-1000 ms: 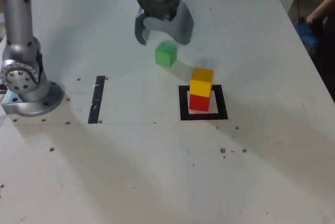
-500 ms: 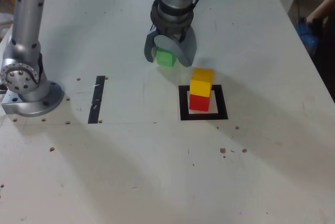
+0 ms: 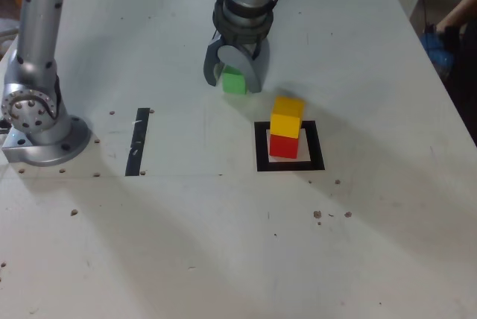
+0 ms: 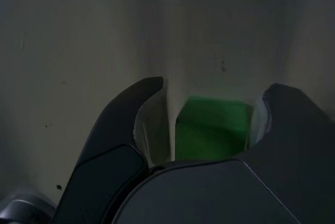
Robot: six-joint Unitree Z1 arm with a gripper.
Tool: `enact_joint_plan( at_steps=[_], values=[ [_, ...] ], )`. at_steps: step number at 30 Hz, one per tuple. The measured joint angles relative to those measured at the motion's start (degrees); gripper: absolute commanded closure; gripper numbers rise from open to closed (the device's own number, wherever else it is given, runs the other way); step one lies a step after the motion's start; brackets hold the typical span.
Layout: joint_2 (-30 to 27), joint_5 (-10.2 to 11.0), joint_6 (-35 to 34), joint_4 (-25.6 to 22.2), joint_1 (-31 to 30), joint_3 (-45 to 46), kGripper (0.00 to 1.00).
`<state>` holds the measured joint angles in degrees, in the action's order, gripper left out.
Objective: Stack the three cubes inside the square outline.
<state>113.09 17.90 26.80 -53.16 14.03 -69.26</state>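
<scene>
While the grey arm reaches down over the white table (image 3: pixel 387 244), its dark grey gripper (image 3: pixel 233 77) is seen lowered around the small matte green cube (image 3: pixel 234 82), which sits on the tabletop between the two curved fingers (image 3: pixel 251 71). From the wrist view, the gripper (image 4: pixel 209 103) is shown with one finger (image 4: pixel 293 124) right against a side of the green cube (image 4: pixel 212 130), while a narrow gap of table is left between the cube and the other finger; whether the cube is already gripped cannot be told. The jaws are narrowed to little more than the cube's width.

Toward the exterior view's right and nearer the camera, the square outline of flat black tape (image 3: pixel 261 147) is found, with the small matte red cube (image 3: pixel 283 146) standing on its white centre and the matte yellow cube (image 3: pixel 287 116) stacked on top, turned slightly askew. The green cube lies outside the outline, near it but apart. A straight black tape strip (image 3: pixel 139 141) is laid toward the exterior view's left, beside the arm's round metal base (image 3: pixel 45 140).
</scene>
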Motion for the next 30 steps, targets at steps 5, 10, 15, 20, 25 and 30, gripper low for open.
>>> enact_joint_plan(
  at_steps=[5,10,15,20,25,30],
  values=[
    [-0.76,-1.70,0.41,0.27,0.31,0.00,0.80],
    [-2.36,-2.29,0.49,0.27,0.34,0.01,0.83],
    [-7.47,-3.30,0.85,-2.71,0.14,-0.83,0.86],
    [-13.13,-4.07,-1.79,-11.28,-3.62,-7.35,0.87],
    [-13.40,-3.93,-10.40,-20.69,-11.56,-15.24,0.87],
    [-10.99,-4.26,-16.49,-29.38,-19.34,-23.80,0.87]
  ],
)
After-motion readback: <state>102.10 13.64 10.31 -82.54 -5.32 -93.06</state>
